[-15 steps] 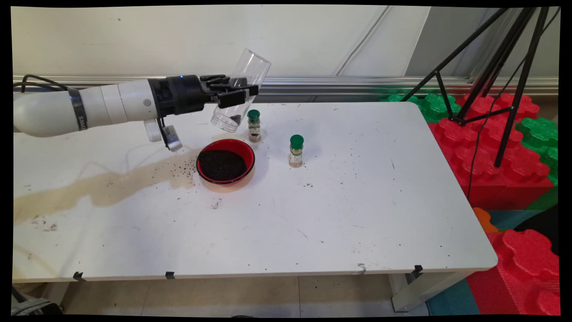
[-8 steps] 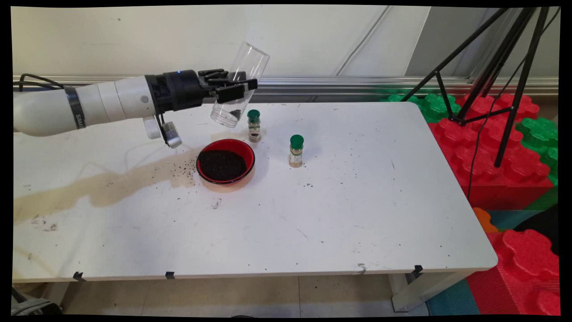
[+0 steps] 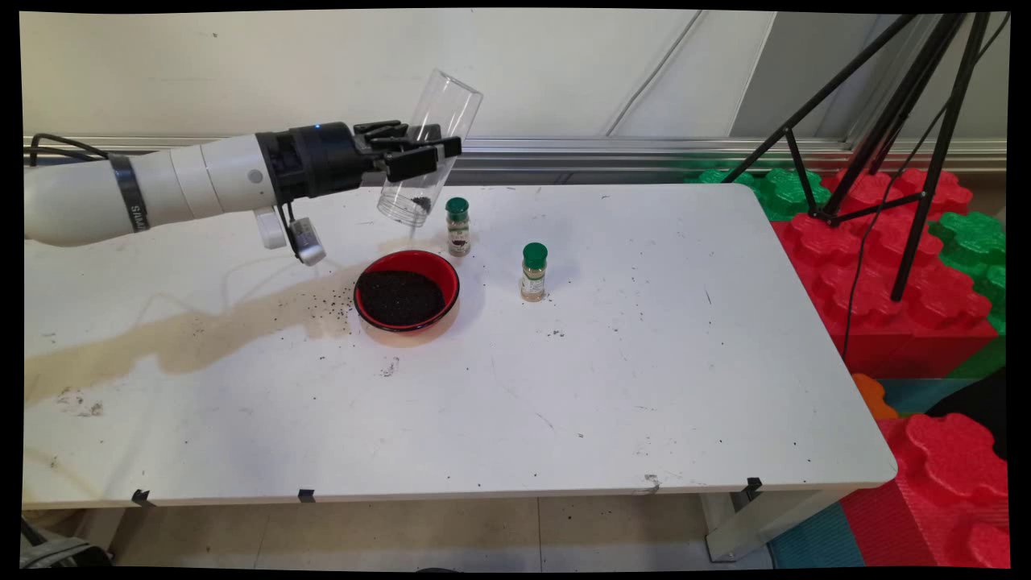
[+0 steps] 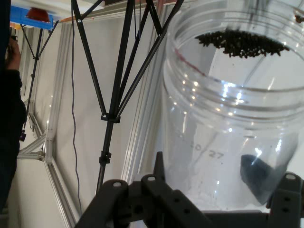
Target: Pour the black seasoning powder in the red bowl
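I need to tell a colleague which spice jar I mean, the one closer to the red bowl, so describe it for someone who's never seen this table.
On the white table, find the red bowl of dark grains. Just behind its right rim stands a small green-capped spice jar with dark contents. The other spice jar, farther right, holds something pale.

Labels on both spice jars (image 3: pixel 457 227) (image 3: pixel 533 272) just beyond the gripper (image 3: pixel 419 153): too small to read. Clear jar (image 4: pixel 228 118) cropped top and right in hand view.

Arm horizontal (from left), end effector (image 3: pixel 419 153) clamped around the clear jar.
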Motion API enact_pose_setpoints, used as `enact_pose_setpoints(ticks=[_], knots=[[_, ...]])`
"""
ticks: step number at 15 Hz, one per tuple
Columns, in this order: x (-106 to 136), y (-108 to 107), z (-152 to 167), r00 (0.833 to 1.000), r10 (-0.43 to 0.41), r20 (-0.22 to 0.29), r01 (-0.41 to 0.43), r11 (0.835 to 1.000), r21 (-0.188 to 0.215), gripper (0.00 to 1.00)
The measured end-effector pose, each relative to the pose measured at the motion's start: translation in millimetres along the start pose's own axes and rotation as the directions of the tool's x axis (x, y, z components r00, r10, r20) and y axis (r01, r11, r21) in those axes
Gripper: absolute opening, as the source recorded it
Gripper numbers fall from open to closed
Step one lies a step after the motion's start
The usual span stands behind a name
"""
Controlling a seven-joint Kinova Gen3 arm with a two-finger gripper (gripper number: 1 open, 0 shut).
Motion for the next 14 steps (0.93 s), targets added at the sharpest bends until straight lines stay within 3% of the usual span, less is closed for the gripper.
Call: enact_pose_setpoints(ticks=[14], knots=[[8.6, 1.9, -0.1, 0.989, -0.147, -0.036, 0.145, 0.989, -0.036, 0.00]])
